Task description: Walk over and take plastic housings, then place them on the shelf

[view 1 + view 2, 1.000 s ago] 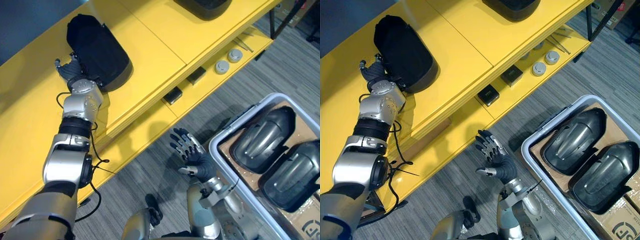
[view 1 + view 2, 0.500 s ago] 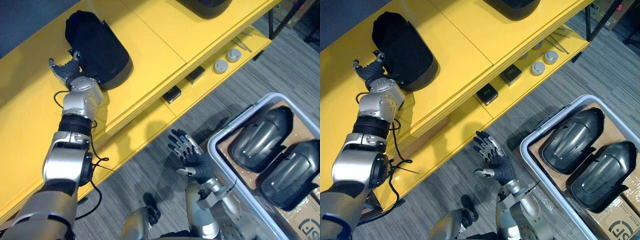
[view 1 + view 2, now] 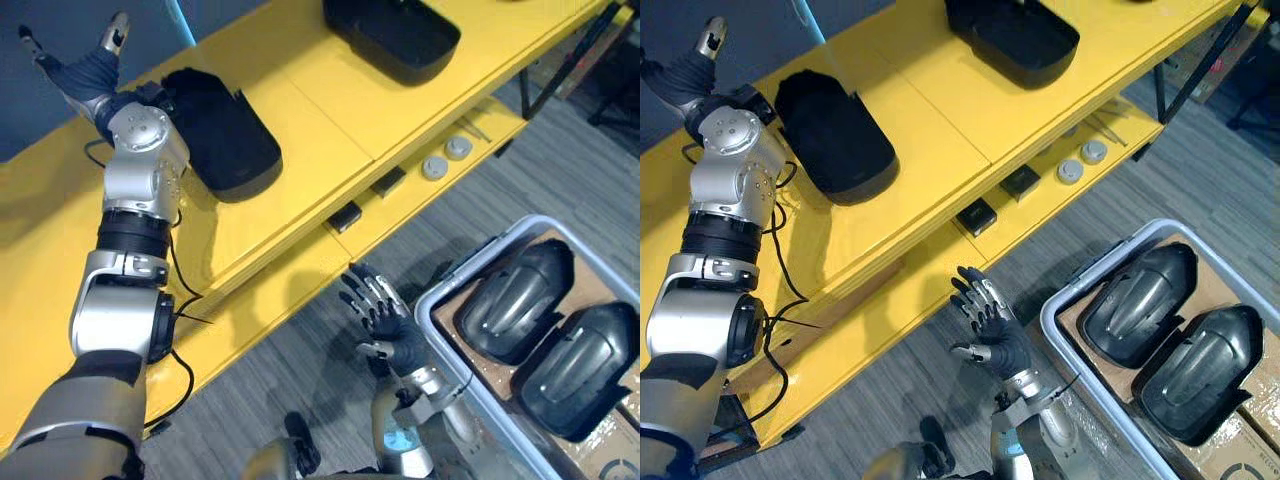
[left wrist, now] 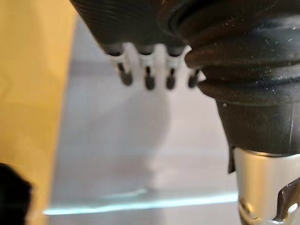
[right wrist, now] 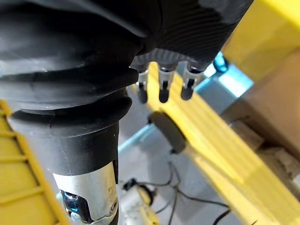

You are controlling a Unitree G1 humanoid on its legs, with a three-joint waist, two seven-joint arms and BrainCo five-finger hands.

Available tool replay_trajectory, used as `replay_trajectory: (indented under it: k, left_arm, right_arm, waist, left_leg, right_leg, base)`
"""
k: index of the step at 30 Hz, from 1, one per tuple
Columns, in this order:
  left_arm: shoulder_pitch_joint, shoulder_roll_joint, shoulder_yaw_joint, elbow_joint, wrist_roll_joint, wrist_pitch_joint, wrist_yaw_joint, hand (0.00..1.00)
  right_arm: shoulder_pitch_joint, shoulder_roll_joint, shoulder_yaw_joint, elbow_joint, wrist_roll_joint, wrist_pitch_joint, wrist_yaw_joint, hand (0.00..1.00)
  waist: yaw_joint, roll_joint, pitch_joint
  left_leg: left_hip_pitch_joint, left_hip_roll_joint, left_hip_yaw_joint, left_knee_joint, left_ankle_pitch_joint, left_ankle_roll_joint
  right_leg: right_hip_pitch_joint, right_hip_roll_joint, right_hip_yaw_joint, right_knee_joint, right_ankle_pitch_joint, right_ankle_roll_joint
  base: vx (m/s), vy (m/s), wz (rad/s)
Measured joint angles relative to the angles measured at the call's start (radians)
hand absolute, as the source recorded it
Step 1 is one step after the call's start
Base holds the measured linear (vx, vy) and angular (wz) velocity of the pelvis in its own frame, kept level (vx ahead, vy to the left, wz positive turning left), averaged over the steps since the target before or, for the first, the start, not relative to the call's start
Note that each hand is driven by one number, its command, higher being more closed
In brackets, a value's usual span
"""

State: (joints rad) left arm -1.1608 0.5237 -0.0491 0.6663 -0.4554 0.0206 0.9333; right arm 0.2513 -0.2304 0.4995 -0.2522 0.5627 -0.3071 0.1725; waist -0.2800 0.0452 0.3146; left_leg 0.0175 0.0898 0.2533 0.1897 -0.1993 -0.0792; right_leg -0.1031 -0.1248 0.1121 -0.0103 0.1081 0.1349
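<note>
plastic housing (image 3: pixel 225 135) lies on the yellow shelf (image 3: pixel 320 110) near its back edge; left hand (image 3: pixel 88 72) (fingers spread wide, empty) just beside it; right hand (image 3: pixel 385 320) splayed, empty.

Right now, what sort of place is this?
Probably a workshop or factory floor: yellow shelf with black housings on top, small parts below, grey bin holding two more housings.

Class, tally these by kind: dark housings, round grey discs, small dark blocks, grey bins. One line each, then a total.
dark housings: 4
round grey discs: 2
small dark blocks: 2
grey bin: 1
Total: 9
</note>
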Motion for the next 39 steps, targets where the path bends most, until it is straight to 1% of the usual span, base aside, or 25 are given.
replay_trajectory:
  k: [1, 2, 5, 6, 7, 8, 10, 11, 12, 13, 14, 16, 17, 18, 20, 22, 25, 28, 30, 32, 35, 36, 37, 38, 39]
  left_arm:
    - [0.001, 0.0, -0.001, 0.0, 0.003, -0.004, -0.01, 0.0]
    - [0.002, 0.0, -0.003, 0.0, 0.002, -0.029, -0.04, 0.0]
    - [0.021, 0.009, -0.006, -0.041, -0.02, -0.116, -0.155, 0.0]
    - [0.056, 0.028, -0.007, -0.113, -0.032, -0.158, -0.208, 0.0]
    - [0.116, 0.041, 0.001, -0.259, -0.066, -0.201, -0.27, 0.0]
    - [0.132, 0.045, 0.004, -0.297, -0.072, -0.207, -0.28, 0.0]
    - [0.358, 0.056, 0.088, -0.627, -0.126, -0.239, -0.371, 0.0]
    - [0.438, 0.049, 0.119, -0.711, -0.139, -0.238, -0.393, 0.0]
    - [0.623, 0.011, 0.187, -0.864, -0.154, -0.238, -0.432, 0.0]
    - [0.809, -0.063, 0.238, -0.98, -0.154, -0.245, -0.456, 0.0]
    - [0.895, -0.11, 0.252, -1.018, -0.154, -0.254, -0.47, 0.0]
    - [1.202, -0.274, 0.272, -1.106, -0.13, -0.275, -0.548, 0.0]
    - [1.274, -0.308, 0.271, -1.122, -0.126, -0.283, -0.568, 0.0]
    - [1.385, -0.367, 0.266, -1.147, -0.126, -0.306, -0.621, 0.0]
    - [1.501, -0.427, 0.246, -1.2, -0.111, -0.336, -0.675, 0.0]
    - [1.573, -0.454, 0.213, -1.238, -0.049, -0.367, -0.722, 0.0]
    - [1.593, -0.455, 0.161, -1.247, -0.04, -0.423, -0.8, 0.0]
    - [1.578, -0.453, 0.126, -1.248, -0.039, -0.486, -0.861, 0.0]
    - [1.542, -0.452, 0.09, -1.248, -0.04, -0.515, -0.89, 0.0]
    - [1.506, -0.447, 0.059, -1.247, -0.041, -0.525, -0.901, 0.0]
    - [1.448, -0.406, 0.011, -1.219, -0.049, -0.528, -0.872, 0.0]
    - [1.429, -0.389, -0.002, -1.193, -0.048, -0.529, -0.842, 0.0]
    - [1.414, -0.382, -0.005, -1.164, -0.041, -0.53, -0.796, 0.0]
    - [1.412, -0.382, -0.002, -1.154, -0.034, -0.536, -0.77, 0.0]
    - [1.413, -0.382, 0.01, -1.153, 0.001, -0.549, -0.71, 0.0]
  right_arm:
    - [0.0, 0.0, 0.006, 0.004, -0.002, 0.0, -0.002, 0.0]
    - [-0.001, 0.003, 0.012, 0.007, -0.024, 0.0, -0.003, 0.0]
    - [-0.021, 0.006, 0.008, 0.008, -0.055, -0.001, -0.023, 0.0]
    - [-0.031, 0.006, 0.0, 0.01, -0.067, -0.001, -0.032, 0.0]
    - [-0.034, 0.008, -0.024, 0.012, -0.071, -0.001, -0.049, 0.0]
    - [-0.035, 0.009, -0.03, 0.014, -0.074, -0.001, -0.051, 0.0]
    - [-0.04, 0.01, -0.101, 0.027, -0.152, -0.001, -0.093, 0.0]
    - [-0.039, 0.01, -0.123, 0.028, -0.167, -0.002, -0.106, 0.0]
    - [-0.033, 0.01, -0.171, 0.028, -0.203, -0.005, -0.135, 0.0]
    - [-0.027, 0.01, -0.236, 0.028, -0.23, -0.017, -0.16, 0.0]
    - [-0.022, 0.01, -0.271, 0.028, -0.238, -0.024, -0.172, 0.0]
    - [-0.007, 0.028, -0.406, 0.026, -0.261, -0.041, -0.206, 0.0]
    - [-0.004, 0.035, -0.435, 0.022, -0.263, -0.042, -0.213, 0.0]
    - [0.006, 0.051, -0.486, 0.005, -0.263, -0.045, -0.224, 0.0]
    - [0.019, 0.069, -0.528, -0.033, -0.262, -0.051, -0.246, 0.0]
    - [0.031, 0.08, -0.549, -0.063, -0.26, -0.075, -0.27, 0.0]
    - [0.062, 0.085, -0.559, -0.082, -0.26, -0.115, -0.331, 0.0]
    - [0.098, 0.089, -0.559, -0.08, -0.262, -0.127, -0.402, 0.0]
    - [0.105, 0.091, -0.556, -0.078, -0.267, -0.129, -0.436, 0.0]
    - [0.099, 0.093, -0.55, -0.067, -0.304, -0.129, -0.452, 0.0]
    - [0.096, 0.09, -0.522, -0.057, -0.344, -0.105, -0.45, 0.0]
    - [0.095, 0.084, -0.511, -0.057, -0.34, -0.097, -0.439, 0.0]
    - [0.087, 0.075, -0.508, -0.057, -0.337, -0.094, -0.422, 0.0]
    - [0.081, 0.068, -0.507, -0.057, -0.325, -0.091, -0.41, 0.0]
    - [0.053, 0.046, -0.502, -0.057, -0.295, -0.089, -0.383, 0.0]
  waist:
    - [0.003, 0.0, -0.014]
    - [0.013, 0.001, -0.045]
    - [0.033, -0.002, -0.07]
    - [0.037, 0.0, -0.089]
    - [0.052, 0.003, -0.107]
    - [0.055, 0.004, -0.111]
    - [0.079, 0.017, -0.143]
    - [0.081, 0.022, -0.146]
    - [0.094, 0.03, -0.164]
    - [0.118, 0.034, -0.179]
    - [0.13, 0.034, -0.188]
    - [0.19, 0.006, -0.208]
    - [0.205, -0.005, -0.213]
    - [0.224, -0.026, -0.224]
    - [0.241, -0.045, -0.226]
    - [0.246, -0.05, -0.224]
    - [0.239, -0.045, -0.224]
    - [0.236, -0.04, -0.227]
    - [0.235, -0.038, -0.229]
    - [0.235, -0.035, -0.232]
    - [0.226, -0.038, -0.227]
    - [0.211, -0.039, -0.22]
    - [0.209, -0.039, -0.215]
    - [0.21, -0.039, -0.208]
    - [0.213, -0.03, -0.179]
  left_leg:
    - [0.003, 0.0, 0.0, -0.006, 0.001, -0.001]
    - [0.005, 0.001, 0.0, -0.011, 0.002, -0.002]
    - [0.035, 0.002, -0.004, -0.017, 0.002, -0.002]
    - [0.034, 0.002, -0.011, -0.018, 0.002, -0.002]
    - [0.036, 0.002, -0.027, -0.025, 0.002, -0.003]
    - [0.036, 0.002, -0.028, -0.028, 0.002, -0.004]
    - [0.05, 0.002, -0.041, -0.044, 0.005, -0.008]
    - [0.055, 0.002, -0.049, -0.045, 0.005, -0.008]
    - [0.062, 0.004, -0.059, -0.047, 0.005, -0.008]
    - [0.07, 0.002, -0.071, -0.049, 0.005, -0.007]
    - [0.07, 0.001, -0.084, -0.049, 0.005, -0.007]
    - [0.066, -0.008, -0.114, -0.063, 0.018, -0.005]
    - [0.062, -0.011, -0.123, -0.066, 0.022, -0.005]
    - [0.05, -0.018, -0.143, -0.073, 0.03, -0.006]
    - [0.048, -0.024, -0.161, -0.08, 0.039, -0.006]
    - [0.048, -0.026, -0.164, -0.082, 0.038, -0.005]
    - [0.048, -0.03, -0.16, -0.097, 0.041, -0.006]
    - [0.042, -0.026, -0.155, -0.113, 0.052, -0.011]
    - [0.034, -0.021, -0.146, -0.112, 0.056, -0.017]
    - [0.038, -0.011, -0.119, -0.108, 0.058, -0.016]
    - [0.049, 0.018, -0.036, -0.08, 0.028, -0.031]
    - [0.047, 0.033, -0.019, -0.026, -0.006, -0.031]
    - [0.027, 0.042, -0.039, 0.064, -0.05, -0.002]
    - [0.011, 0.042, -0.063, 0.117, -0.068, 0.022]
    - [-0.02, 0.027, -0.151, 0.228, -0.102, 0.062]
  right_leg:
    - [0.004, 0.0, -0.001, -0.007, 0.002, 0.0]
    - [0.011, 0.0, -0.003, -0.023, 0.007, -0.001]
    - [0.057, -0.001, -0.014, -0.054, 0.014, -0.003]
    - [0.063, -0.002, -0.023, -0.062, 0.016, -0.003]
    - [0.072, 0.003, -0.034, -0.068, 0.02, -0.003]
    - [0.071, 0.003, -0.036, -0.068, 0.02, -0.003]
    - [0.086, 0.0, -0.061, -0.068, 0.02, -0.003]
    - [0.098, 0.0, -0.072, -0.068, 0.02, -0.003]
    - [0.112, 0.001, -0.099, -0.068, 0.02, -0.003]
    - [0.123, 0.004, -0.123, -0.069, 0.02, -0.002]
    - [0.128, 0.002, -0.139, -0.069, 0.02, -0.002]
    - [0.14, -0.006, -0.179, -0.07, 0.018, -0.003]
    - [0.14, -0.009, -0.19, -0.07, 0.017, -0.004]
    - [0.14, -0.017, -0.207, -0.07, 0.009, -0.006]
    - [0.147, -0.023, -0.228, -0.07, 0.005, -0.006]
    - [0.157, -0.028, -0.24, -0.07, -0.008, -0.007]
    - [0.151, -0.034, -0.244, -0.07, -0.011, -0.003]
    - [0.134, -0.031, -0.244, -0.07, -0.011, -0.003]
    - [0.119, -0.027, -0.24, -0.07, -0.007, -0.001]
    - [0.101, -0.015, -0.212, -0.069, 0.004, -0.001]
    - [0.064, 0.024, -0.121, -0.066, 0.027, -0.015]
    - [0.06, 0.043, -0.077, -0.065, 0.03, -0.019]
    - [0.047, 0.063, -0.016, -0.06, 0.032, -0.021]
    - [0.035, 0.071, 0.021, -0.056, 0.036, -0.022]
    - [0.026, 0.086, 0.099, -0.049, 0.036, -0.024]
  base:
    - [0.05, 0.003, 0.02]
    - [0.04, 0.0, 0.0]
    - [0.02, 0.0, 0.05]
    - [0.0, -0.026, 0.2]
    - [-0.01, -0.034, 0.18]
    - [-0.01, -0.027, 0.16]
    - [0.0, -0.009, 0.14]
    - [-0.01, -0.013, 0.25]
    - [-0.01, -0.023, 0.26]
    - [-0.02, -0.03, 0.32]
    - [-0.01, -0.024, 0.42]
    - [-0.06, -0.007, 0.48]
    - [-0.08, -0.013, 0.48]
    - [-0.08, -0.02, 0.41]
    - [-0.1, -0.024, 0.33]
    - [-0.11, -0.014, 0.1]
    - [-0.07, 0.002, -0.01]
    - [-0.01, -0.009, -0.03]
    - [0.03, -0.014, -0.08]
    - [0.07, -0.018, -0.43]
    - [0.07, -0.016, -0.93]
    - [0.04, 0.001, -1.2]
    - [0.03, -0.001, -1.38]
    - [0.01, 0.016, -1.77]
    - [0.0, 0.014, -1.56]
